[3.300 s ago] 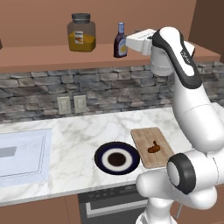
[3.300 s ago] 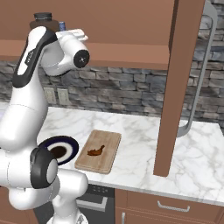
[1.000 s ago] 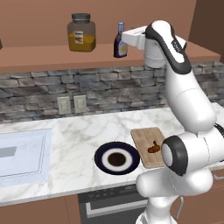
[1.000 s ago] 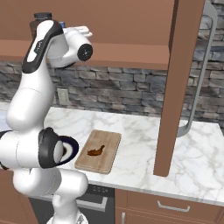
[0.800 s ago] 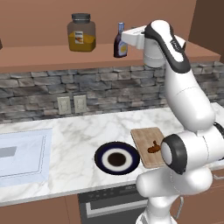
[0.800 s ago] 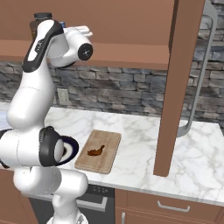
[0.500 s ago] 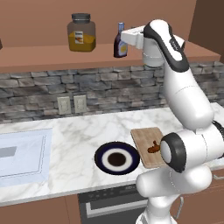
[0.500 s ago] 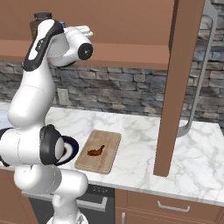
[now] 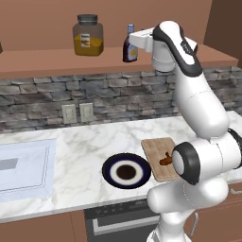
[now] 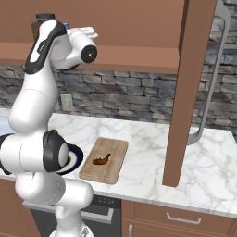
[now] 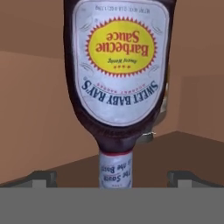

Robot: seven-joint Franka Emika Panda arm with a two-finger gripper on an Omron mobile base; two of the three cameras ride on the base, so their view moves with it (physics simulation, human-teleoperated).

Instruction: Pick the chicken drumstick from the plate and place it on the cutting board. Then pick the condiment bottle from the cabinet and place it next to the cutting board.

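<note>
A: How wide is the gripper (image 11: 112, 178)?

B: Spread as far as it goes. In the hand view the two dark fingertips (image 11: 40, 176) stand at the far left and far right, well apart, with the bottle (image 11: 118, 74) in the middle between them. Neither tip touches it, and nothing is held.

A: And from the base cameras?

B: In the left base view the white hand reaches up to the cabinet (image 9: 56, 64) shelf, its front end right at the bottle (image 9: 130, 45). The fingers themselves are too small there to judge. In the right base view the arm covers most of the bottle.

A: Can you read the label?

B: Yes, though it appears upside down in the hand view, cap toward the bottom. A yellow sunburst carries "Barbecue Sauce" in red; under that, "SWEET BABY RAY'S" curves in dark letters on the white label. There is small print in the sunburst and on the neck band that I cannot make out fully.

A: Where is the rest?

B: The bottle stands upright on the shelf, to the right of a jar (image 9: 88, 36) with orange contents and a label too small to read. Down on the counter the drumstick (image 10: 102, 159) lies on the board (image 10: 114, 160), and the plate (image 9: 110, 170) sits just left of the board, bare
</note>
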